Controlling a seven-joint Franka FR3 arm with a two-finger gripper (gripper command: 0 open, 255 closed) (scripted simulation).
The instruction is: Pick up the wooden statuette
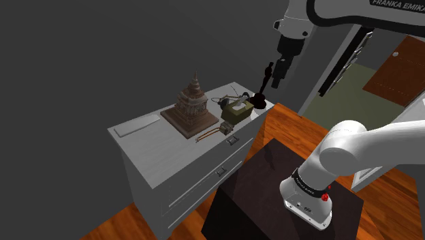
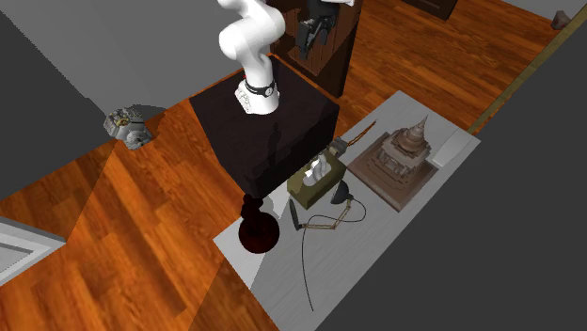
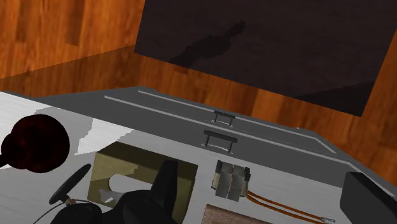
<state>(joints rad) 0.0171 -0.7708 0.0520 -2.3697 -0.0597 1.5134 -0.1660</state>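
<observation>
The statuette (image 1: 259,101) is a slim dark figure on a round dark-red base, standing at the end of the grey dresser top (image 1: 153,153) nearest the doorway. From the second exterior view its base (image 2: 259,231) sits at the dresser's corner. The wrist view has the round base (image 3: 35,145) off to one side of the gripper. My gripper (image 1: 275,83) hangs just beside and above the figure, apart from it. It is open and holds nothing. Two black fingers show in the wrist view.
On the dresser stand a brown temple model (image 1: 189,106), an olive box (image 1: 237,109), a black desk lamp (image 2: 341,194), copper rods (image 1: 211,134) and a flat grey slab (image 1: 139,126). The black stand (image 1: 272,198) stands apart from the drawer fronts. A metal part (image 2: 130,125) lies on the wooden floor.
</observation>
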